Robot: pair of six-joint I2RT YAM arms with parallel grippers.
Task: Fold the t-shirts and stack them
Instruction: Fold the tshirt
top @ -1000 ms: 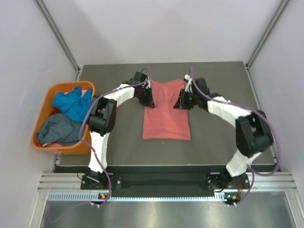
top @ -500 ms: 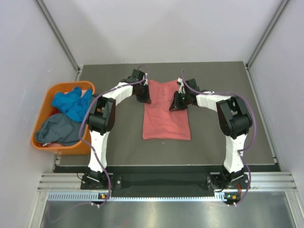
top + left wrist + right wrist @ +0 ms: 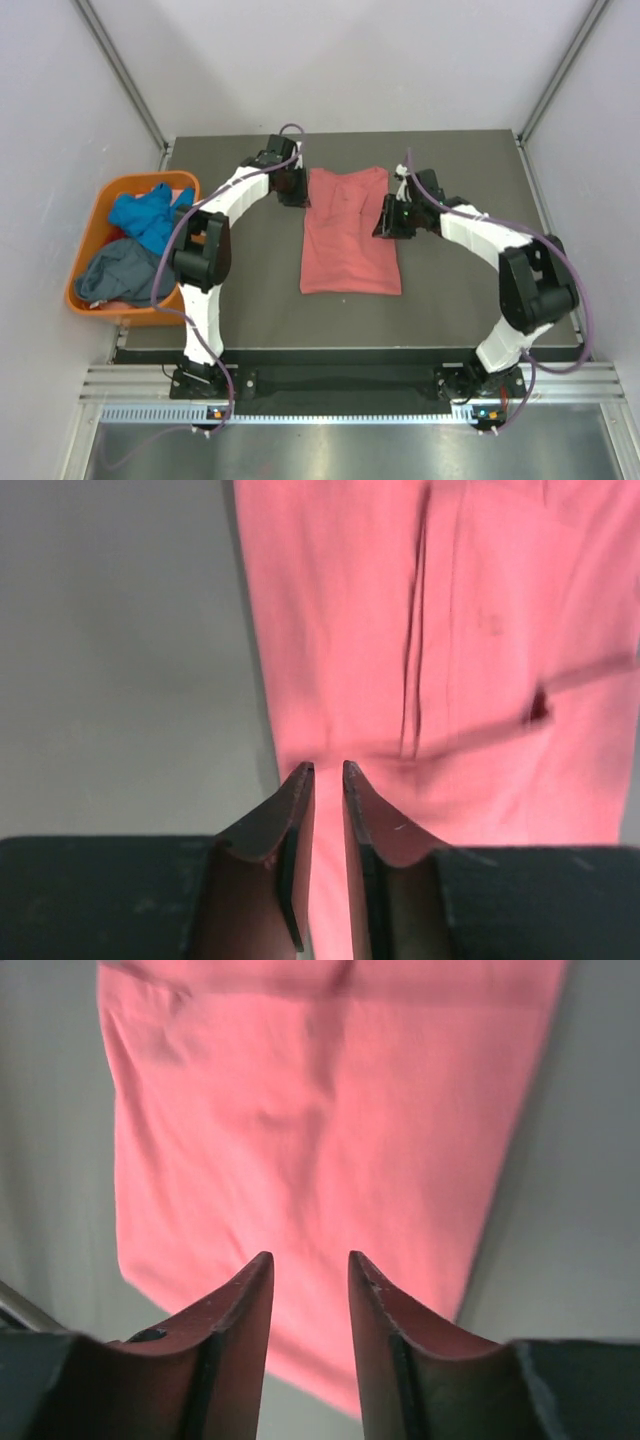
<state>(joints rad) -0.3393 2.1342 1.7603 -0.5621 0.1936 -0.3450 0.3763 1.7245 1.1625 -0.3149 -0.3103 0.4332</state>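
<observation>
- The salmon-pink t-shirt [image 3: 348,235] lies flat in the middle of the worktop [image 3: 470,180]. It is a long strip running from near the far edge toward the near edge, with creases at its far end. From above I cannot make out its collar or sleeves.
- The left tool [image 3: 291,188] sits at the shirt's far left corner. In its wrist view the fingers [image 3: 288,815] stand only a narrow slit apart, with nothing pinched between them. Pink cloth shows through the gap, and the picture is soft, so I cannot tell whether the tips touch the fabric.
- The right tool [image 3: 389,219] is at the shirt's right edge, about halfway along. Its fingers [image 3: 240,1310] are parted wider than the left pair and have hold of nothing. The shirt beyond them is blurred.
- From above, both tools are dark shapes against the dark worktop, and their tips are hard to separate from it.
- The bright blue t-shirt [image 3: 146,218] and the slate grey-blue t-shirt [image 3: 122,276] lie crumpled in the orange tub [image 3: 140,179], on the worktop at its left edge. The left arm crosses the tub's right side and hides part of it.
</observation>
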